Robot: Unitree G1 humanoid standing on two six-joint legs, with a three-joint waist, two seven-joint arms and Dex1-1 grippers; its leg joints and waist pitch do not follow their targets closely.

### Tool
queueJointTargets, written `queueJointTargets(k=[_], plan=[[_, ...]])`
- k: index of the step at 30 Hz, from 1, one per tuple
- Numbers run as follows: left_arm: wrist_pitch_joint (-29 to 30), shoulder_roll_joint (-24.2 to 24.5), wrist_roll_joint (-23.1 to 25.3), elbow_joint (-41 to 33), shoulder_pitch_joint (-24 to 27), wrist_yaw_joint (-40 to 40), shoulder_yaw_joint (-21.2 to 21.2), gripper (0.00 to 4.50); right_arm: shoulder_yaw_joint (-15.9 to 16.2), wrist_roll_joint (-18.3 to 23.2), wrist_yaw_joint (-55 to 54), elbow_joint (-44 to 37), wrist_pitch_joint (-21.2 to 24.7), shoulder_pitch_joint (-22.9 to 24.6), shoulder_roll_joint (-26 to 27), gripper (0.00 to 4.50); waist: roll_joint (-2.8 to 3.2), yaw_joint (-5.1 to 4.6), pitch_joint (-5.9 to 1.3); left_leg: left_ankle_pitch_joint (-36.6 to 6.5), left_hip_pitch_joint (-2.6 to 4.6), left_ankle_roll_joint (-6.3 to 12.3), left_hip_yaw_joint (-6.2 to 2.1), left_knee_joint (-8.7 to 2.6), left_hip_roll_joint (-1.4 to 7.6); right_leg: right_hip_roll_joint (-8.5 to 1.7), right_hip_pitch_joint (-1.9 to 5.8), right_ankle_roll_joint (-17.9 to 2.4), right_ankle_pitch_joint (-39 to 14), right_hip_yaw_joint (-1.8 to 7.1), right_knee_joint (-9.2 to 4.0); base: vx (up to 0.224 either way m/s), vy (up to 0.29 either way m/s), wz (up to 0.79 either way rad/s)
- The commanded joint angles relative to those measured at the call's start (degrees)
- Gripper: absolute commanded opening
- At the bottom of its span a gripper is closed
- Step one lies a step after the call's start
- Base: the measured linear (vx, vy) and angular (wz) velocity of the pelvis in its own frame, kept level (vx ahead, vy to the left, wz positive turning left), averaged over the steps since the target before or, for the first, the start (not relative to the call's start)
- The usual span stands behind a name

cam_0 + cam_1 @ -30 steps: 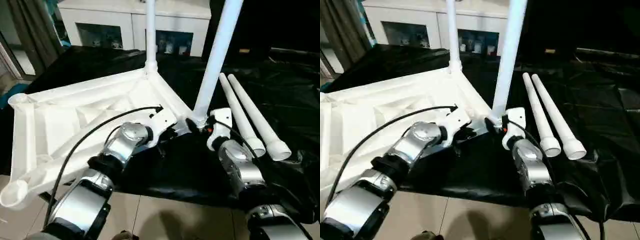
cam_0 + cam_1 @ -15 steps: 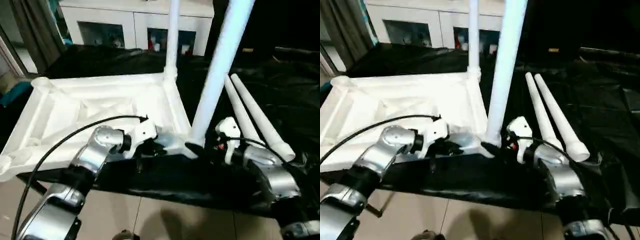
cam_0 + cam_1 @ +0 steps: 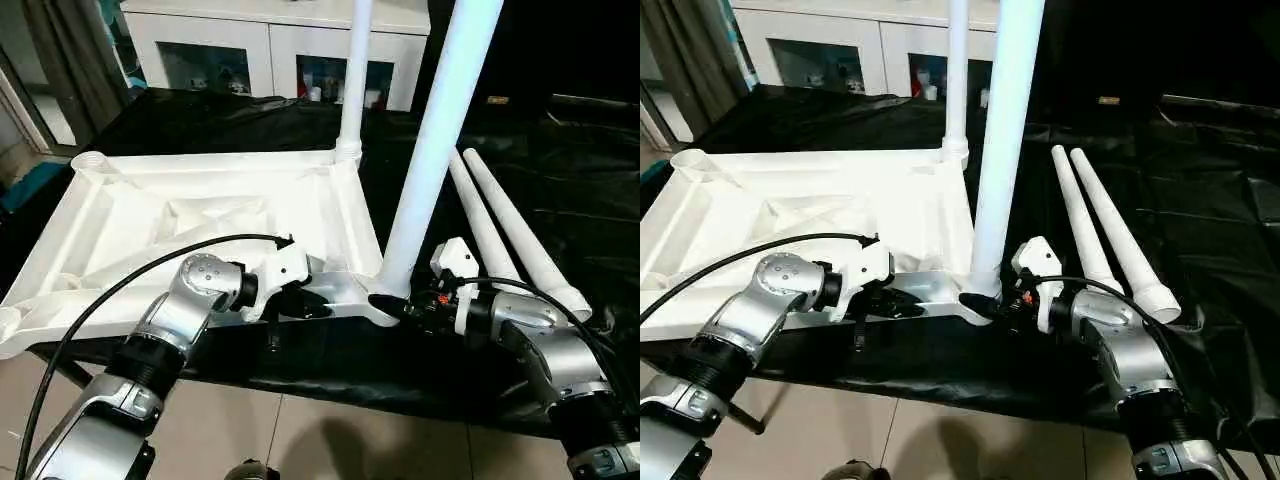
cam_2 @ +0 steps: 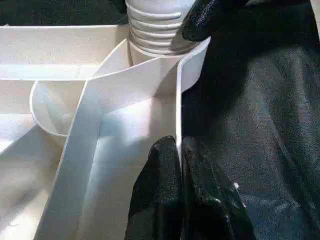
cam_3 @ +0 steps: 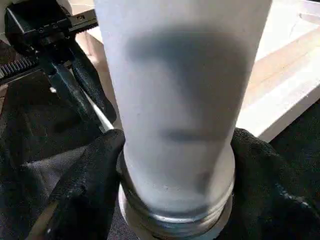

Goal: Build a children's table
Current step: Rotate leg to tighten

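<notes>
The top [image 3: 200, 215] lies underside up across the left and centre of the head view, on black sheeting [image 3: 560, 150]. At lower centre-left the left gripper [image 3: 318, 300] is pinched shut on the top's near rim, one finger [image 4: 159, 200] on each side of the thin wall. Two legs stand in the right-hand corners: the far leg [image 3: 355, 70] at upper centre, the near leg [image 3: 435, 150] leaning slightly right. The right gripper [image 3: 398, 303], just right of centre, has its fingers [image 5: 82, 197] spread around the near leg's base; whether they truly press it looks likely but is hard to confirm. Two spare legs [image 3: 510, 230] lie at right. To seat this leg well, I judge the left should steady the rim while the right twists squarely.
</notes>
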Motion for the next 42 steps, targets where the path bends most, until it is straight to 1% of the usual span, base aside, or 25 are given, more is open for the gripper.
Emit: queueJointTargets(k=[1, 3, 5, 6, 9, 10, 11, 12, 13, 14, 16, 17, 18, 19, 20, 22, 24, 25, 26, 29, 30, 32, 37, 39, 42], plan=[[-0.24, -0.95, -2.76, -1.63, 0.86, -1.73, 0.28, 0.00, -1.01, 0.81, -0.99, -0.76, 0.85, 0.30, 0.46, 2.78, -0.97, 0.07, -3.77, -11.94, 1.25, 2.92, -2.16, -4.02, 4.60, -5.27, 2.30, -11.92, -14.94, 3.19, -4.59, 0.000, 0.000, 0.00], [-0.37, -1.48, -0.82, 0.16, 0.03, 1.61, 0.11, 0.00, -2.52, -1.33, -8.11, 3.11, -0.12, -0.99, 2.52, 2.76, -0.77, -0.14, -3.70, -12.65, 1.30, 2.26, -2.21, -4.14, 4.60, -5.27, 2.06, -11.94, -15.68, 3.22, -4.68, 0.000, 0.000, 0.00], [-0.37, -2.84, 1.69, 3.31, -1.57, 7.00, 0.07, 0.00, -4.66, -2.89, -16.77, 7.60, -0.71, -2.64, 5.15, 2.75, -0.88, -0.59, -3.62, -14.12, 1.34, 1.25, -2.32, -4.25, 4.53, -5.35, 2.04, -11.52, -18.00, 3.18, -4.94, 0.000, 0.000, 0.00], [-0.48, -3.69, 2.35, 4.79, -2.41, 9.28, 0.27, 0.00, -5.80, -2.78, -19.99, 9.22, -0.71, -3.29, 6.44, 2.75, -0.74, -0.89, -3.57, -15.33, 1.62, 0.40, -2.37, -4.27, 4.42, -5.32, 1.87, -11.34, -19.64, 3.16, -5.15, 0.000, 0.000, 0.00], [0.24, -6.52, 3.62, 8.59, -4.96, 14.50, 0.55, 0.00, -8.17, -3.64, -30.38, 13.65, -2.20, -5.15, 10.36, 2.74, -0.67, -1.19, -3.57, -16.94, 1.79, -1.14, -2.58, -4.38, 4.38, -5.42, 1.77, -10.39, -21.88, 3.17, -5.50, 0.000, 0.000, 0.00], [0.24, -6.60, 3.62, 8.59, -5.03, 14.50, 0.55, 0.00, -8.17, -3.64, -30.38, 13.65, -2.20, -5.15, 10.36, 2.74, -0.73, -1.21, -3.57, -17.02, 1.73, -1.12, -2.58, -4.43, 4.38, -5.45, 1.85, -10.22, -21.87, 3.16, -5.52, 0.000, 0.000, 0.00], [2.17, -9.08, 4.48, 11.35, -7.14, 19.45, 0.89, 0.00, -8.76, -4.94, -37.56, 16.44, -3.26, -6.43, 12.91, 2.74, -0.66, -1.04, -3.61, -17.03, 1.76, -0.93, -2.54, -4.39, 4.44, -5.48, 1.91, -10.03, -21.20, 3.23, -5.56, 0.000, 0.000, 0.00], [3.77, -11.31, 5.06, 14.07, -9.20, 24.91, 1.58, 0.00, -8.41, -6.31, -41.84, 18.37, -3.93, -7.32, 14.76, 2.74, -0.56, -1.28, -3.50, -17.08, 1.86, -1.40, -2.40, -4.39, 4.32, -5.30, 1.40, -10.45, -20.55, 3.35, -5.51, 0.000, 0.000, 0.00], [4.05, -11.71, 5.13, 14.58, -9.59, 25.93, 1.76, 0.00, -8.29, -6.57, -42.47, 18.67, -4.04, -7.46, 15.07, 2.74, -0.71, -1.35, -3.73, -16.64, 1.79, -1.70, -2.50, -4.42, 4.19, -5.36, 1.87, -10.56, -20.17, 3.23, -5.42, 0.000, 0.000, 0.00], [4.83, -12.87, 5.17, 16.06, -10.76, 28.85, 2.35, 0.00, -7.86, -7.24, -44.26, 19.57, -4.12, -7.97, 16.03, 2.74, -0.72, -1.19, -3.77, -16.10, 1.78, -1.64, -2.53, -4.39, 4.25, -5.41, 1.97, -10.58, -19.56, 3.20, -5.37, 0.000, 0.000, 0.00], [5.52, -14.94, 5.27, 18.86, -12.90, 32.84, 3.37, 0.00, -7.55, -8.26, -47.91, 21.93, -4.61, -9.33, 17.94, 2.74, -0.66, -1.04, -3.68, -16.12, 2.05, -1.09, -2.28, -4.25, 4.15, -5.24, 1.57, -10.93, -18.39, 3.31, -5.49, 0.000, 0.000, 0.00], [5.51, -15.04, 5.27, 18.99, -13.00, 32.96, 3.40, 0.00, -7.54, -8.29, -48.04, 22.03, -4.67, -9.40, 18.04, 2.74, -0.83, -0.86, -3.82, -15.77, 2.02, -0.60, -2.26, -4.15, 4.08, -5.39, 1.85, -11.13, -17.54, 3.35, -5.47, 0.000, 0.000, 0.00], [5.13, -15.36, 5.33, 19.51, -13.37, 33.09, 3.41, 0.00, -7.62, -8.12, -47.93, 22.32, -5.08, -9.62, 18.47, 2.74, -0.79, -0.78, -3.75, -14.72, 1.47, 0.23, -2.35, -4.24, 4.12, -5.46, 2.28, -11.02, -16.47, 3.30, -5.33, 0.000, 0.000, 0.00], [4.56, -15.63, 5.36, 19.96, -13.65, 32.87, 3.38, 0.00, -7.94, -7.43, -46.82, 22.35, -5.67, -9.74, 19.02, 2.74, -0.66, -0.72, -3.84, -14.68, 1.59, 0.76, -2.26, -4.15, 4.11, -5.41, 2.17, -10.71, -16.08, 3.31, -5.38, 0.000, 0.000, 0.00], [4.37, -15.73, 5.33, 20.08, -13.72, 32.68, 3.38, 0.00, -8.08, -7.09, -46.26, 22.32, -5.88, -9.77, 19.24, 3.09, -0.75, -0.69, -3.89, -14.69, 1.68, 1.04, -2.19, -4.07, 4.10, -5.44, 2.15, -10.71, -15.95, 3.33, -5.42, 0.000, 0.000, 0.00], [3.93, -15.93, 5.29, 20.47, -13.84, 32.17, 3.36, 0.00, -8.49, -6.18, -45.34, 22.38, -6.64, -9.93, 19.80, 3.44, -0.58, -0.65, -3.85, -14.06, 1.45, 1.51, -2.31, -4.19, 4.15, -5.34, 2.34, -10.78, -15.56, 3.22, -5.27, 0.000, 0.000, 0.00], [2.94, -15.79, 5.47, 20.86, -13.55, 31.17, 2.95, 0.00, -9.11, -5.75, -45.34, 22.85, -7.80, -10.52, 20.12, 3.50, -0.63, -0.85, -3.82, -14.50, 1.26, 1.58, -2.40, -4.26, 4.18, -5.41, 2.42, -10.85, -15.94, 3.17, -5.28, 0.000, 0.000, 0.00], [2.90, -15.78, 5.48, 20.88, -13.53, 31.13, 2.93, 0.00, -9.13, -5.73, -45.33, 22.87, -7.85, -10.55, 20.13, 3.78, -0.64, -0.91, -3.83, -14.82, 1.21, 1.53, -2.48, -4.29, 4.20, -5.50, 2.47, -10.81, -16.68, 3.13, -5.37, 0.000, 0.000, 0.00], [2.16, -15.61, 5.56, 21.21, -13.44, 30.75, 2.63, 0.00, -9.36, -5.73, -45.22, 23.22, -8.48, -10.91, 20.23, 3.85, -0.74, -1.04, -3.82, -14.99, 1.12, 1.45, -2.52, -4.33, 4.20, -5.49, 2.52, -10.76, -16.99, 3.10, -5.33, 0.000, 0.000, 0.00], [0.01, -14.01, 4.94, 19.54, -11.73, 26.47, 1.78, 0.00, -7.62, -6.61, -40.90, 21.17, -8.57, -10.53, 18.18, 3.85, -0.71, -1.03, -3.73, -15.45, 1.27, 1.51, -2.49, -4.36, 4.27, -5.46, 2.38, -10.52, -17.96, 3.14, -5.45, 0.000, 0.000, 0.00], [-0.04, -13.98, 4.92, 19.50, -11.69, 26.38, 1.77, 0.00, -7.58, -6.63, -40.81, 21.11, -8.55, -10.51, 18.13, 3.85, -0.91, -1.02, -3.75, -15.07, 1.16, 1.74, -2.45, -4.32, 4.24, -5.47, 2.49, -10.46, -18.01, 3.12, -5.41, 0.000, 0.000, 0.00], [-2.76, -11.87, 3.71, 17.35, -9.60, 20.56, 1.34, 0.00, -5.30, -8.39, -36.60, 16.76, -6.42, -8.65, 14.86, 3.85, -1.21, -0.76, -3.71, -13.67, 1.08, 2.45, -2.32, -4.25, 4.22, -5.40, 2.57, -10.27, -17.04, 3.15, -5.42, 0.000, 0.000, 0.00], [-4.54, -7.48, 1.43, 13.02, -5.91, 9.93, 0.48, 0.00, -3.25, -6.28, -26.70, 7.34, -3.55, -4.45, 9.93, 3.85, -0.84, -0.37, -3.79, -12.14, 1.09, 3.49, -2.27, -4.27, 4.50, -5.32, 2.63, -11.09, -13.85, 3.22, -4.86, 0.000, 0.000, 0.00], [-4.88, -4.44, 0.72, 10.61, -4.30, 4.13, -0.73, 0.00, -1.54, -6.11, -21.59, 3.23, -2.21, -2.28, 6.47, 3.85, -0.67, -0.31, -3.79, -12.64, 1.34, 3.42, -2.30, -4.39, 4.81, -5.25, 2.45, -11.47, -13.18, 3.26, -4.66, 0.000, 0.000, 0.00], [-3.42, -2.76, -1.09, 8.28, -3.41, 0.59, -0.11, 0.00, 0.08, -3.86, -15.40, -1.67, -0.09, 0.21, 3.53, 3.85, -0.60, -0.24, -3.65, -14.28, 1.42, 2.71, -2.26, -4.52, 4.86, -5.33, 2.41, -11.76, -14.31, 3.33, -4.77, 0.000, 0.000, 0.00]])
